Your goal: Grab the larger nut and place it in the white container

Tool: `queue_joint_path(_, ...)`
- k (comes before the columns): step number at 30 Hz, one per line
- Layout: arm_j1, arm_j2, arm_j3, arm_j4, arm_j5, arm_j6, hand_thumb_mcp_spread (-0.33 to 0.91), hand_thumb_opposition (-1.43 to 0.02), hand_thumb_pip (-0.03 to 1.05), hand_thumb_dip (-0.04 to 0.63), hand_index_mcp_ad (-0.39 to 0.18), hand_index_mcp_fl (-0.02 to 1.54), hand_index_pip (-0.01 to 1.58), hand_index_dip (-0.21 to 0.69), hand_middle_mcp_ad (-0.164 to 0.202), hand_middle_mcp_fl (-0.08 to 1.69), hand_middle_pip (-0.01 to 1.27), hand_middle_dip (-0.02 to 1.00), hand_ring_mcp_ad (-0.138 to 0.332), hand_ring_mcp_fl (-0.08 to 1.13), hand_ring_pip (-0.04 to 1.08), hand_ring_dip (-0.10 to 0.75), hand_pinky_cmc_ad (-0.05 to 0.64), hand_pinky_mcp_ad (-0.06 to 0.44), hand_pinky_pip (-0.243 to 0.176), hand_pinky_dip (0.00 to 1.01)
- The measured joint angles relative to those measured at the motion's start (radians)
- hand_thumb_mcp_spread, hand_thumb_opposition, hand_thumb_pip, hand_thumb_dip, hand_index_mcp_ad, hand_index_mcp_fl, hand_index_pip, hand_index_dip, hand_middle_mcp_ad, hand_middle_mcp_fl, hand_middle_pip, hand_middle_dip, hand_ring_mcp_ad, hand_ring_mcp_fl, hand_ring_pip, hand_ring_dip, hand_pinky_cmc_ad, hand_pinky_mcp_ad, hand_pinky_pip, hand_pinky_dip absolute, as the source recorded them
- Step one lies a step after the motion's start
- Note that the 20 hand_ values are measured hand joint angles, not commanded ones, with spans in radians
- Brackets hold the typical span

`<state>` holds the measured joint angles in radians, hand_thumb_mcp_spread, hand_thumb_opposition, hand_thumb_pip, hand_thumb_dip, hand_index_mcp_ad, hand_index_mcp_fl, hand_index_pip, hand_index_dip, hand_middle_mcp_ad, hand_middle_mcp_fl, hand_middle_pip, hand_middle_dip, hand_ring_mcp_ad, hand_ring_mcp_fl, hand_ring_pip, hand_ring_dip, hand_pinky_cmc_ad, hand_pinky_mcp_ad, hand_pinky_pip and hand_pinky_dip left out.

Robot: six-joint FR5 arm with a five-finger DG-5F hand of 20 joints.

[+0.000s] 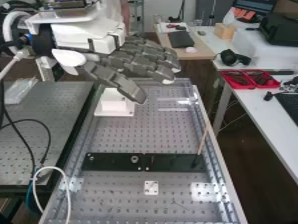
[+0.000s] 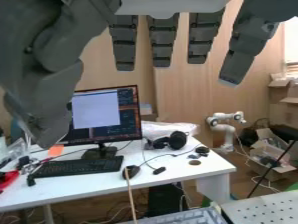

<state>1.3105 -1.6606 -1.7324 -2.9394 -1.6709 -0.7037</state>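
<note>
In the high view the hand (image 1: 136, 62) is at the upper middle, above the bench's far part, its fingers straight and apart. Below it stands a white box-like container (image 1: 114, 106), its upper part partly hidden by the hand; its inside cannot be seen. On the flat black bar (image 1: 169, 162) the larger nut stands near the middle, and the smaller nut (image 1: 91, 158) shows faintly toward one end. The wrist view shows the hand (image 2: 161, 42) with fingers extended and nothing between them and the thumb.
A thin wooden stick (image 1: 202, 142) rises at a slant from the bar's right end. Metal rails (image 1: 216, 165) edge the perforated bench. Cables (image 1: 50, 170) hang at the left. A white desk (image 1: 256, 107) with red trays (image 1: 249, 79) stands at the right.
</note>
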Motion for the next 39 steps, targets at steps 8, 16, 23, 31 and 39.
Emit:
queue_joint_path(8, -0.013, 0.016, -0.021, -0.003, -0.052, -0.007, 0.08, -0.81, 0.71, 0.159, -0.106, 0.05, 0.34, -0.012, 0.075, 0.01, 0.12, 0.24, 0.169, 0.00, 0.08, 0.164, 0.379, 0.328, -0.113, 0.62)
queue_joint_path(16, -0.011, 0.038, -0.046, 0.024, -0.058, 0.004, 0.08, -0.81, 0.71, 0.159, -0.106, 0.05, 0.34, -0.012, 0.075, 0.01, 0.12, 0.24, 0.173, 0.00, 0.08, 0.164, 0.379, 0.328, -0.113, 0.62)
queue_joint_path(23, 0.001, 0.048, -0.053, 0.016, -0.058, 0.001, 0.08, -0.81, 0.71, 0.159, -0.106, 0.05, 0.34, -0.012, 0.075, 0.01, 0.12, 0.24, 0.173, 0.00, 0.08, 0.164, 0.379, 0.328, -0.113, 0.62)
queue_joint_path(31, 0.006, 0.050, -0.050, 0.002, -0.061, -0.004, 0.08, -0.81, 0.70, 0.159, -0.106, 0.05, 0.34, -0.012, 0.075, 0.02, 0.13, 0.24, 0.173, 0.00, 0.08, 0.164, 0.379, 0.328, -0.113, 0.62)
queue_joint_path(39, 0.001, 0.044, -0.040, -0.004, -0.075, -0.003, 0.08, -0.81, 0.69, 0.159, -0.108, 0.05, 0.34, -0.012, 0.070, 0.02, 0.13, 0.24, 0.171, 0.00, 0.08, 0.164, 0.379, 0.330, -0.113, 0.62)
